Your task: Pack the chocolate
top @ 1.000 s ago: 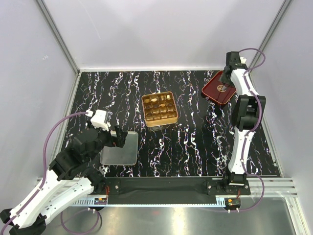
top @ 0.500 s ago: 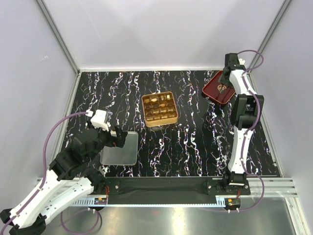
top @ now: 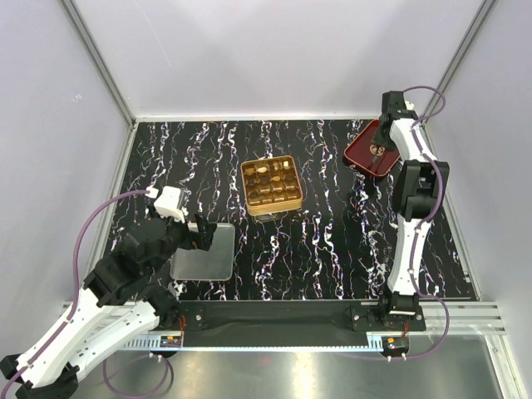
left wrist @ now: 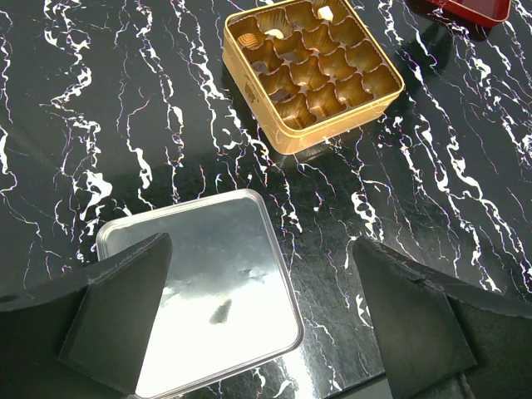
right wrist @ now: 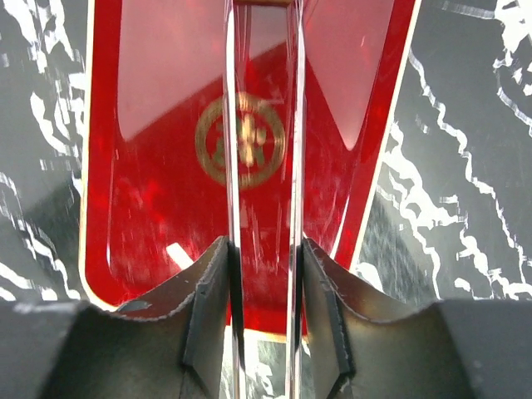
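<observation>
The gold tin point(top: 271, 184) with a grid of cups stands mid-table and also shows in the left wrist view point(left wrist: 312, 71). A few small chocolate pieces point(left wrist: 275, 33) lie in its far cups; most cups look empty. My right gripper point(top: 383, 133) hangs over the dark red tray point(top: 366, 154) at the back right. In the right wrist view the gripper point(right wrist: 264, 249) is shut on thin metal tongs point(right wrist: 293, 125) that reach over the tray point(right wrist: 150, 191) and its gold emblem. My left gripper point(top: 199, 235) is open and empty above the silver lid point(left wrist: 208, 291).
The silver lid point(top: 202, 252) lies flat near the front left of the black marbled table point(top: 332, 233). White walls and metal posts bound the table at the back and both sides.
My right gripper has shifted slightly down over the red tray with the tongs. The left arm has not moved.
</observation>
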